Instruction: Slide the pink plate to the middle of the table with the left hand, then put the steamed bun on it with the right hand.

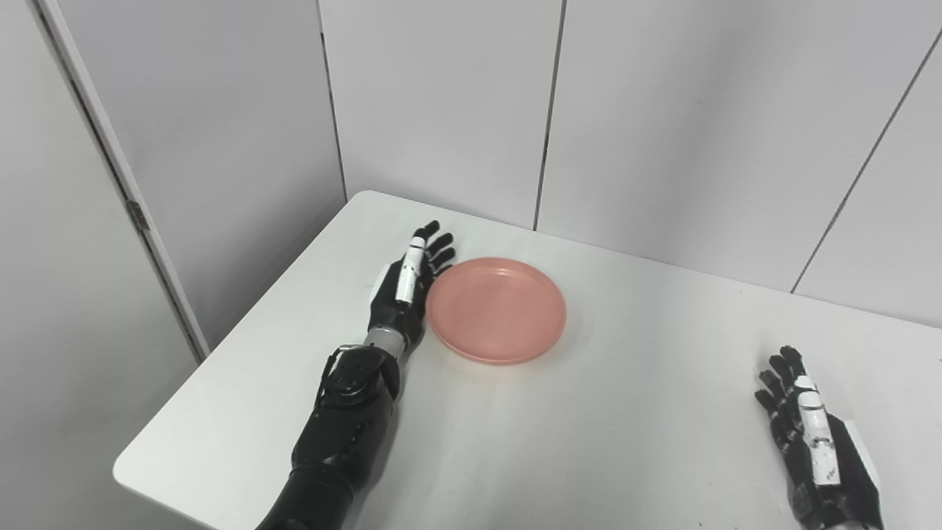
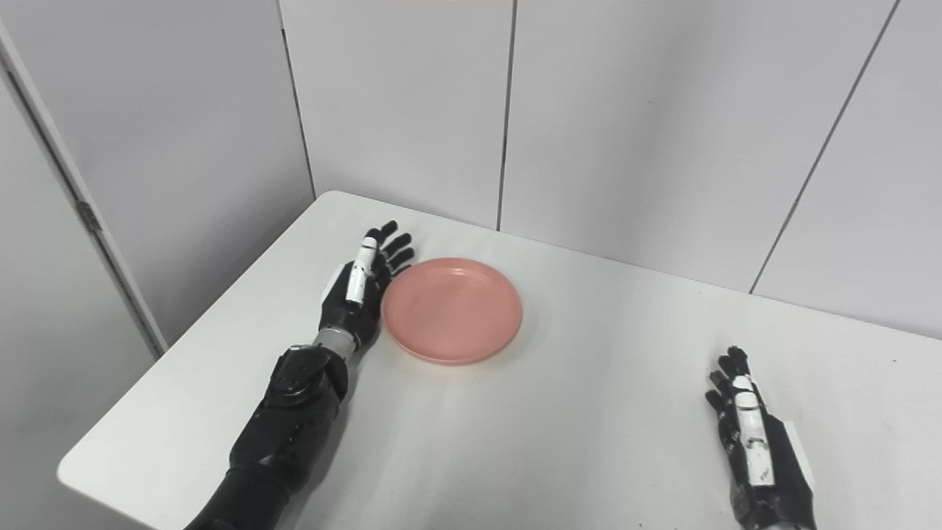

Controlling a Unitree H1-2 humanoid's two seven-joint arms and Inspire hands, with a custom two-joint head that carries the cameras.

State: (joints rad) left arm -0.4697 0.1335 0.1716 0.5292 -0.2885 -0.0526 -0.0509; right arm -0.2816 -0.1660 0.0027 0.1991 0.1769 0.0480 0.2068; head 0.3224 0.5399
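The pink plate (image 1: 496, 309) lies flat on the white table (image 1: 603, 412), left of its middle. My left hand (image 1: 409, 291) rests on edge against the plate's left rim, fingers stretched out and apart, holding nothing. My right hand (image 1: 809, 434) lies near the table's front right, fingers extended, open and empty, well apart from the plate. No steamed bun shows in either view.
Grey wall panels (image 1: 441, 110) stand close behind the table's far edge. The table's left edge (image 1: 243, 331) runs just left of my left arm, with a drop beyond it.
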